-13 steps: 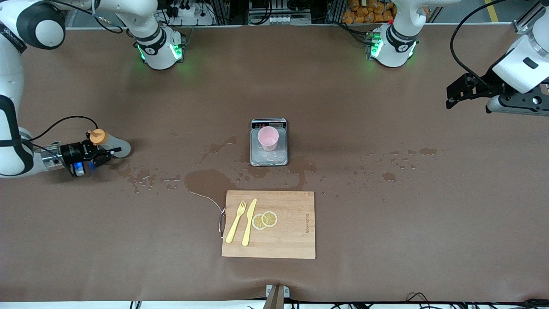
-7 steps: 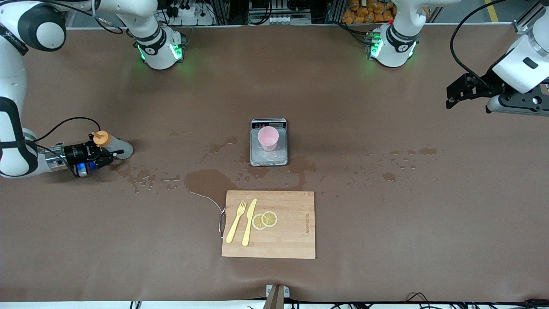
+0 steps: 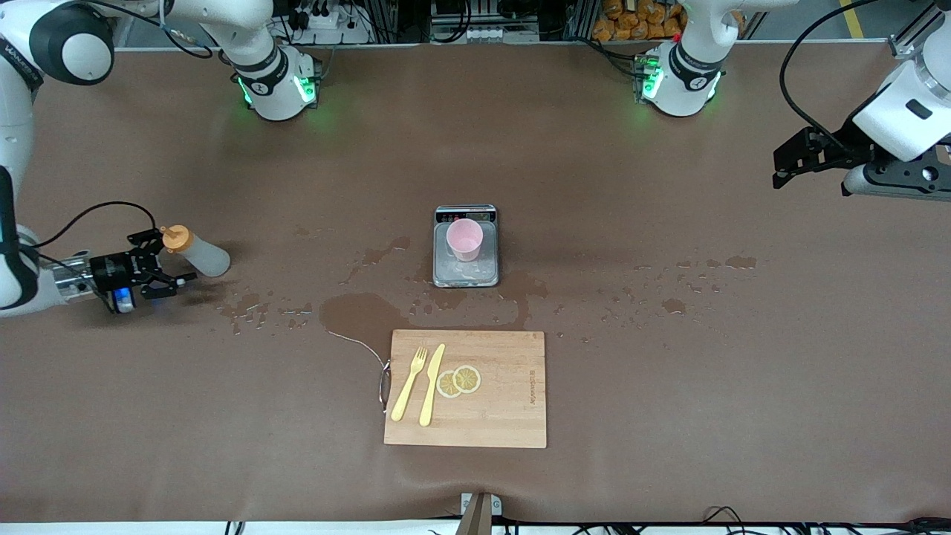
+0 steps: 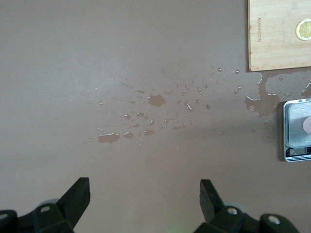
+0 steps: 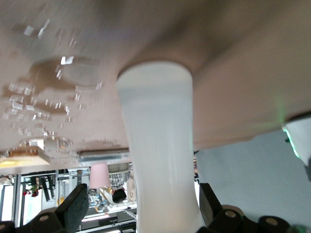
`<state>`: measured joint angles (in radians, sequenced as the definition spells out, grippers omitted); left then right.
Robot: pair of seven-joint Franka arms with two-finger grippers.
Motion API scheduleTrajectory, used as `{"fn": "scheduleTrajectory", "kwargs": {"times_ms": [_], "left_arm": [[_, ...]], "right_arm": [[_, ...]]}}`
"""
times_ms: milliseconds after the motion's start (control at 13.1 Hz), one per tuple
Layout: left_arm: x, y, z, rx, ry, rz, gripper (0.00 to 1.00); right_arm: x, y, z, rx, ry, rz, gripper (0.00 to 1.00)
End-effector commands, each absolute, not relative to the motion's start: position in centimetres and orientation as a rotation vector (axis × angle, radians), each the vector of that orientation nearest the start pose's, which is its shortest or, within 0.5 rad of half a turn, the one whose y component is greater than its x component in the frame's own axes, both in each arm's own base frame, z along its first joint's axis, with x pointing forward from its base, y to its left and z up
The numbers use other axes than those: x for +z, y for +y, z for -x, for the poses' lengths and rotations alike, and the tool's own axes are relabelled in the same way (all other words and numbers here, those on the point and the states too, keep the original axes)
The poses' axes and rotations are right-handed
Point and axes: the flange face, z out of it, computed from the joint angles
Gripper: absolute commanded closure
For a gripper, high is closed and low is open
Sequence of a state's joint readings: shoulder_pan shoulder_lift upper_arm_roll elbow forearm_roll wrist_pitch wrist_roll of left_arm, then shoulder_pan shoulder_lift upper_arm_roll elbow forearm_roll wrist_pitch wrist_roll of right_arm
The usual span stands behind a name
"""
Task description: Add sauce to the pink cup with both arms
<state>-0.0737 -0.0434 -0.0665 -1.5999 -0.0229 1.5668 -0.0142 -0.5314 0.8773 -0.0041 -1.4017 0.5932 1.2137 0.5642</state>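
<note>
The sauce bottle [image 3: 197,253], whitish with an orange cap [image 3: 173,237], stands on the table near the right arm's end. My right gripper [image 3: 174,257] is open a little above the table, its fingers on either side of the bottle and apart from it. The right wrist view shows the bottle [image 5: 160,145] between the spread fingertips [image 5: 209,201], with the pink cup [image 5: 99,175] farther off. That pink cup [image 3: 465,238] stands on a small scale [image 3: 466,276] mid-table. My left gripper [image 3: 780,169] waits open in the air over the left arm's end, empty [image 4: 144,191].
A wooden cutting board [image 3: 505,416] with a yellow fork [image 3: 409,384], a knife [image 3: 431,384] and lemon slices [image 3: 458,380] lies nearer the camera than the scale. Wet patches and droplets [image 3: 356,312] spread across the brown table cover on both sides of the scale.
My right gripper opened, let go of the sauce bottle and drew back toward the right arm's end. The bottle stays standing on the table. The left arm has not moved.
</note>
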Motion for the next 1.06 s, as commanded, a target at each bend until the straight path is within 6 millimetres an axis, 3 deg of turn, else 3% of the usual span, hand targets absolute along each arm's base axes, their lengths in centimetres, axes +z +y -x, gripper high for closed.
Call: {"fn": "scheduleTrajectory", "kwargs": {"times_ms": [0,152,304,456,608,761,989], "left_arm": [[63.7,-7.8,-53.3,-0.016,0.217,3.139,0.0],[63.7,-7.8,-53.3,-0.016,0.22,3.139,0.0],[63.7,-7.8,-53.3,-0.016,0.22,3.139,0.0],[63.6,-7.7,-53.3,-0.014,0.217,3.139,0.0],[63.7,-7.7,-53.3,-0.016,0.217,3.139,0.0],[63.6,-7.7,-53.3,-0.014,0.217,3.139,0.0],[63.6,-7.7,-53.3,-0.014,0.217,3.139,0.0]], "right_arm": [[23.3,-25.4,-58.0,1.333,1.305,1.936,0.0],[27.5,-24.8,-59.5,1.354,1.339,2.016,0.0],[30.6,-24.8,-60.0,1.351,1.306,2.051,0.0],[35.0,-24.2,-60.4,1.293,1.29,2.123,0.0],[39.2,-21.4,-61.1,1.242,1.291,2.264,0.0],[40.9,-17.7,-61.9,1.232,1.266,2.393,0.0],[45.2,-13.6,-62.2,1.153,1.202,2.497,0.0]]}}
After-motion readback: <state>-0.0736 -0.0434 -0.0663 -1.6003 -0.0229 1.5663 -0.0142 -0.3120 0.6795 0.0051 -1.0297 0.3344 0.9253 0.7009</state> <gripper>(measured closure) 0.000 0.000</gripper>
